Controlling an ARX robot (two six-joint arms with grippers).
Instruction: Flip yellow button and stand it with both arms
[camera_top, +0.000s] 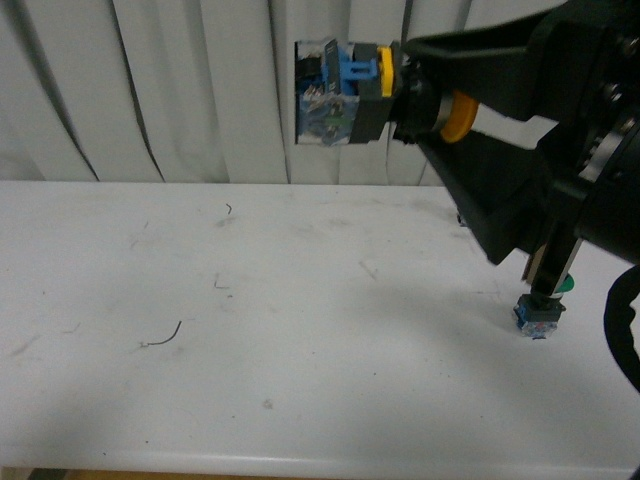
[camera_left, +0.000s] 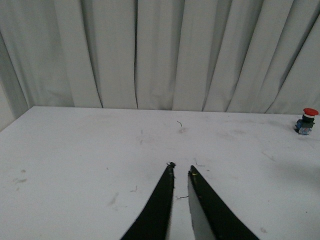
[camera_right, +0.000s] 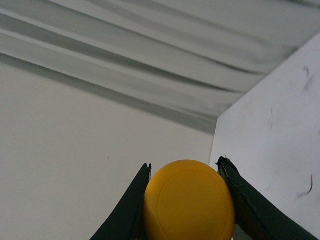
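White desk (camera_top: 300, 400), scuffed, with stray wire scraps. Over it the left gripper (camera_left: 181, 167) hangs with its jaws a narrow gap apart and nothing between them. The yellow button (camera_top: 352, 88) is raised in the air over the desk's right half, lying sideways with its blue-and-black base pointing left. The right gripper (camera_right: 184, 163) has its jaws pinching the black neck behind the cap. Beneath that arm, near the right edge, a green button (camera_top: 538, 318) stands on the desk, partly hidden. A red button (camera_left: 306, 120) stands by the far edge.
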